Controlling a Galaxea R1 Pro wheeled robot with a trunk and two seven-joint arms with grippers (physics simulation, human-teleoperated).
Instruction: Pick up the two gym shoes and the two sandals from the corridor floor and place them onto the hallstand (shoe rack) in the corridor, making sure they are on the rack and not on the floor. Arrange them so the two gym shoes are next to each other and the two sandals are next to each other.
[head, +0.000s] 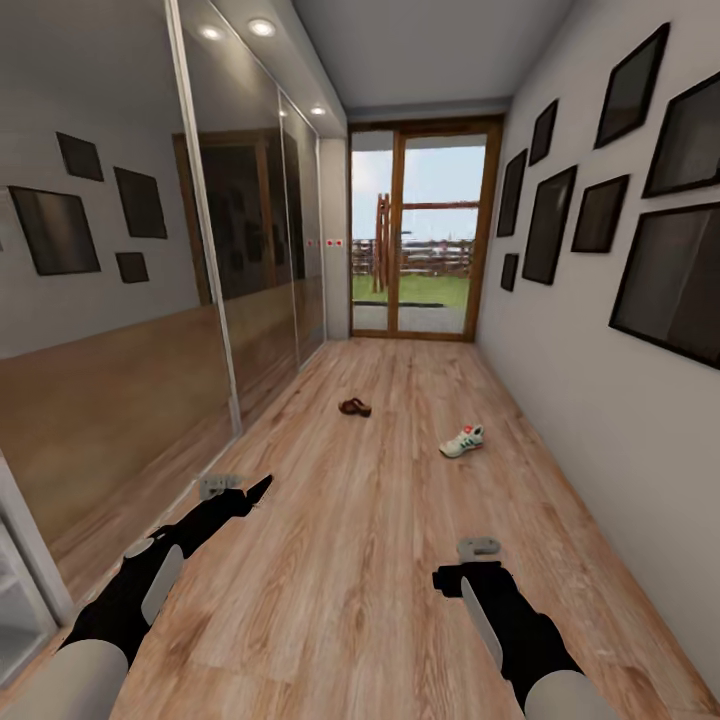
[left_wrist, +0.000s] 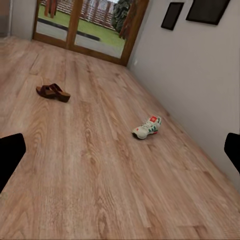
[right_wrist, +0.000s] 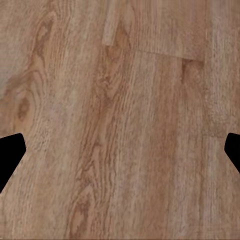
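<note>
Both the left gripper and right gripper are wide open and empty, so rolling toward the glass door could bump the gym shoe or sandal away.

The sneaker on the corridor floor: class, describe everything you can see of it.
The sneaker is a white lace-up shoe with dark green side markings and a red patch near the tongue, seen more closely in the left wrist view. It looks like smooth leather or synthetic, though it is too small to be sure. It rests sole-down on the wood floor, near the right-hand wall, apart from the brown sandal. Nothing but the floor touches it, and neither gripper is near it.
</note>
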